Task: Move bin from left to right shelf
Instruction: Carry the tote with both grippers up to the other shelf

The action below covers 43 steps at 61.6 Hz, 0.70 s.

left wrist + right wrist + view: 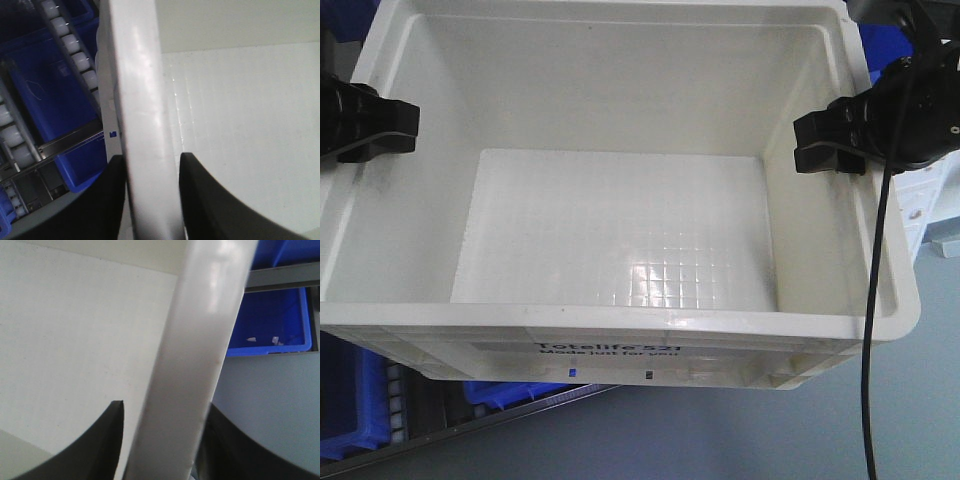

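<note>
Left gripper (388, 125) is clamped onto the left rim of the bin (620, 120), and the right gripper (820, 145) is pinching the right rim the same way. So the white bin sits held between both arms, with blue bins (360, 410) just below its front-left corner.

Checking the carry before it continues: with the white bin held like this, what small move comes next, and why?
Probably carry the bin slightly to the robot's right, kept level. The left hand and right hand each clamp a side rim, and the bin seems lifted above the blue bins.
</note>
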Motion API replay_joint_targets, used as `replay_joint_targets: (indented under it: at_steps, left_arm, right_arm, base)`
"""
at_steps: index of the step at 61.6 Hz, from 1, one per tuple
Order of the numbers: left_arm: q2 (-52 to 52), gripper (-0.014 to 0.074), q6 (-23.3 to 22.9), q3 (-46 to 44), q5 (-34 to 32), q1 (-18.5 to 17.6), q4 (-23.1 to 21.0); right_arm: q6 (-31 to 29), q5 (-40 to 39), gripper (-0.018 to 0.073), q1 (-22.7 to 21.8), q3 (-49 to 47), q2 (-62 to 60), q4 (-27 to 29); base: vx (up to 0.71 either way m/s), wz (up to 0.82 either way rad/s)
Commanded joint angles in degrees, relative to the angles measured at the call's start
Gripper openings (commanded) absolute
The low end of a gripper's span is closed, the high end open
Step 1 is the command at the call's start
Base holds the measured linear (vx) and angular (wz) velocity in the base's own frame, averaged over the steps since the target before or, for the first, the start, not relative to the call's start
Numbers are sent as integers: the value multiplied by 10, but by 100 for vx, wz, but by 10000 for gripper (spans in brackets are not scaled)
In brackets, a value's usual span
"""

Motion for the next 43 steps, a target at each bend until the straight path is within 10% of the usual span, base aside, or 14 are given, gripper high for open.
replay_joint_targets:
  at_steps: [1, 43]
  left_arm:
    - [-25, -8, 26, -20, -58, -3, -13]
    - [-25, -8, 26, -20, -58, -3, -13]
  right_arm:
    - [-13, -45, -4, -4, -21, -20, -16]
    - [-13, -45, -4, -4, -21, -20, -16]
  base:
    - [0, 39]
    - [4, 26]
